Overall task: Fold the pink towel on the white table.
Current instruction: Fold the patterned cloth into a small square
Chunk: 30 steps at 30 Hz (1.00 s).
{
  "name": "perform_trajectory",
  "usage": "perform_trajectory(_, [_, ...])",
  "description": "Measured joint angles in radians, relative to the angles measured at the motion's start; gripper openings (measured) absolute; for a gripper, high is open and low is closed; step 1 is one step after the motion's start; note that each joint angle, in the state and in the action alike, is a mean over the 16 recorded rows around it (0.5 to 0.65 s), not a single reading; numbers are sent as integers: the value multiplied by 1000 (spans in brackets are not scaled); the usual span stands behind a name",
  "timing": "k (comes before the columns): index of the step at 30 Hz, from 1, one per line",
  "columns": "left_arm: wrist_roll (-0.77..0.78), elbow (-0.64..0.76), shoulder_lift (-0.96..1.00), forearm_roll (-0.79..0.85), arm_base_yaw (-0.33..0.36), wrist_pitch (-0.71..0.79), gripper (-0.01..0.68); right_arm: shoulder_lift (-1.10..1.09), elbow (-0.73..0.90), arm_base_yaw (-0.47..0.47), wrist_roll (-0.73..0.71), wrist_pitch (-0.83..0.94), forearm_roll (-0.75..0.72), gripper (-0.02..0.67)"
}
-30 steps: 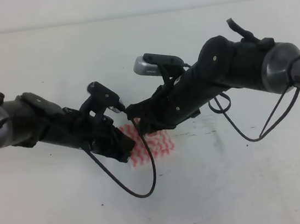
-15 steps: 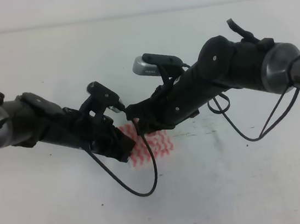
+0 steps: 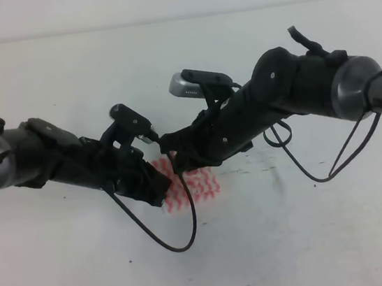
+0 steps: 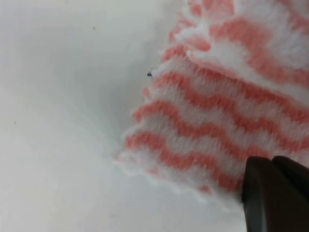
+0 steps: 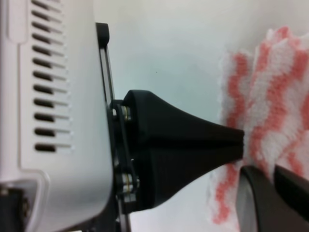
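Note:
The pink towel [image 3: 200, 186] lies bunched in wavy pink and white stripes on the white table [image 3: 295, 242], mostly hidden under both arms. My left gripper [image 3: 160, 189] presses at its left edge. In the left wrist view its dark fingers [image 4: 275, 193] sit together on the towel [image 4: 217, 111], which shows a layer folded over on top. My right gripper [image 3: 169, 161] meets the towel's far left corner. In the right wrist view its fingers [image 5: 270, 198] are together at the towel's edge [image 5: 280, 96], right beside a black finger of the left gripper [image 5: 193, 145].
The left arm's white camera housing [image 5: 48, 96] fills the left of the right wrist view, very close. Black cables [image 3: 168, 237] hang in loops under both arms. A white wall rises past the table's far edge [image 3: 175, 19].
Both arms have crept very slightly up and left. The hanging cable under the left arm has shifted a little. The towel looks the same.

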Motion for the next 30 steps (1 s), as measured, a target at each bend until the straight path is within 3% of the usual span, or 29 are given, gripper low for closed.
perform_trajectory(30, [13,0,-105,50,1,-75,0,0,-4,-7,-28,15,34,17])
